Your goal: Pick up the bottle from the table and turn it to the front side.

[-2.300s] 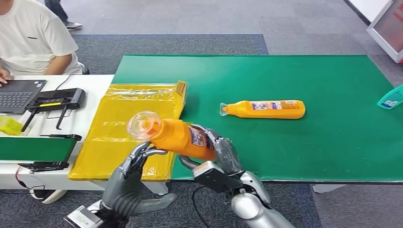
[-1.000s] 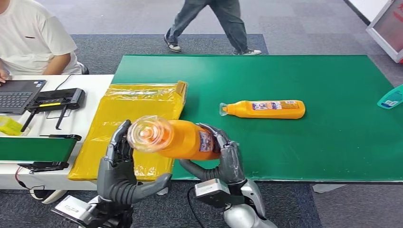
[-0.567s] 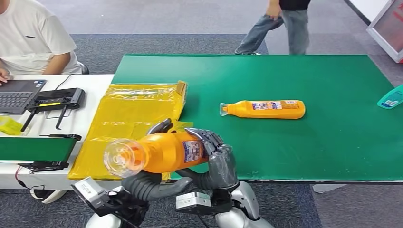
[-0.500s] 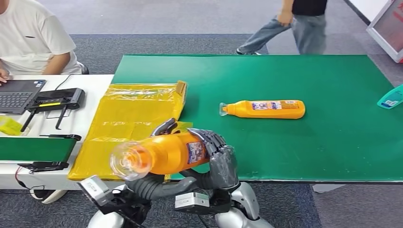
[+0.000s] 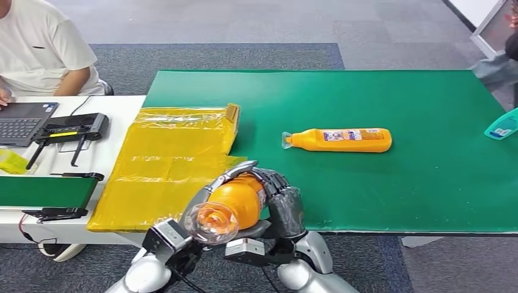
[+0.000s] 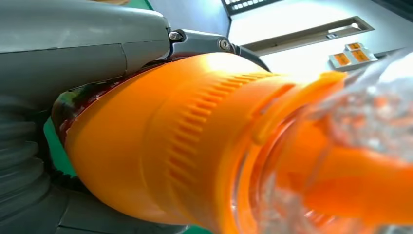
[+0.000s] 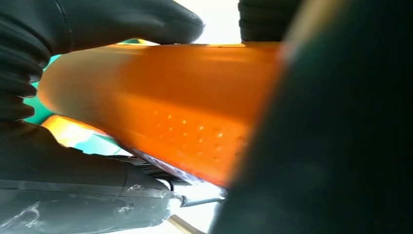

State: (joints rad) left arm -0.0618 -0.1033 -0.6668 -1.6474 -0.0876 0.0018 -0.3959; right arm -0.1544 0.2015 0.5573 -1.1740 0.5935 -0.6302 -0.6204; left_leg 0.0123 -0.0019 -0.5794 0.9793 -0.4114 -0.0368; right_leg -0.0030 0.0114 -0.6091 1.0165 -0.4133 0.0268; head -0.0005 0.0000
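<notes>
Both hands close around the orange bottle [image 5: 235,204] just off the table's [image 5: 379,201] near edge, the left hand [image 5: 204,195] wrapping its shoulder, the right hand [image 5: 282,206] gripping its body. Its clear cap [image 5: 211,223] points toward the robot (probably mid-turn, so the label can be brought round).

A green-topped desk [image 5: 379,201] carries an orange bottle [image 5: 339,140] lying on its side, a yellow plastic bag [image 5: 165,165] draped over its left edge, and a teal bottle [image 5: 502,126] at its far right edge, beside a white desk [image 5: 116,128] bearing a laptop [image 5: 24,121].
</notes>
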